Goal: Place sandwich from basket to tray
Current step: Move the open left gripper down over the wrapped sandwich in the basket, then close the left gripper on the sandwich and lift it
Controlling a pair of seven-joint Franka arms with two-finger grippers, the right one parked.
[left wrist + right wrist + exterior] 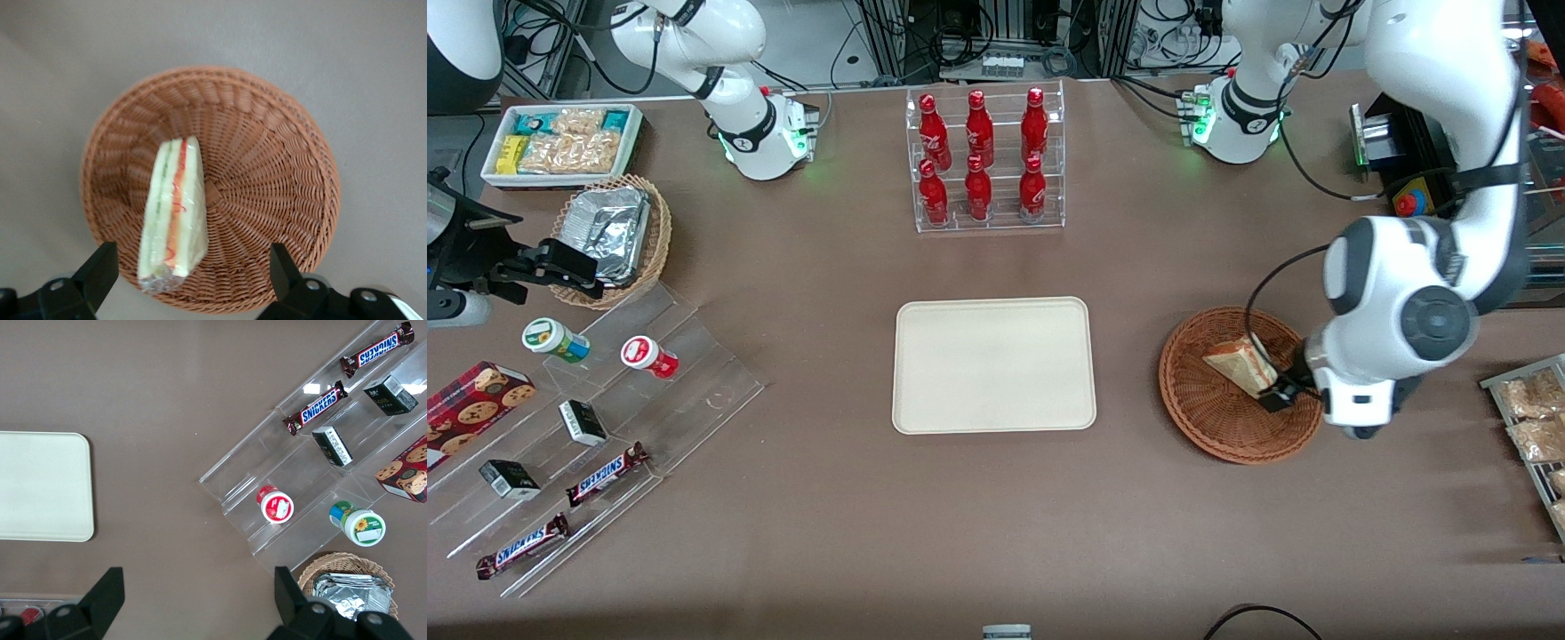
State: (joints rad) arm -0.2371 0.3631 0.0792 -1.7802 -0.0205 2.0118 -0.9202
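Cream-white and flat, the rectangular tray (pixel 994 365) with its rounded corners and low rim is lying bare at the middle of the brown table (pixel 996 533), waiting for its load. Toward the working arm's end of the table, the wide, shallow, reddish-brown round wicker basket (pixel 1209 418) is sitting well apart from the tray, and the small clear-wrapped triangular sandwich (pixel 1240 364) of white bread with pink, orange and green filling is lying inside it on the woven floor. The left arm's black two-finger gripper (pixel 1279 394) is hanging well above the basket and the sandwich. The wrist view is showing its fingers (pixel 100 270) spread wide apart, gripping nothing, with the sandwich's (pixel 172 213) wrapped end sitting nearer one finger than the other.

That offset is looking like the main risk: coming straight down and closing, one finger may be catching only loose wrap, so the wedge could be slipping or twisting out on the lift. Descending too far, the fingertips may be snagging the weave and dragging the basket (pixel 267 187) along.
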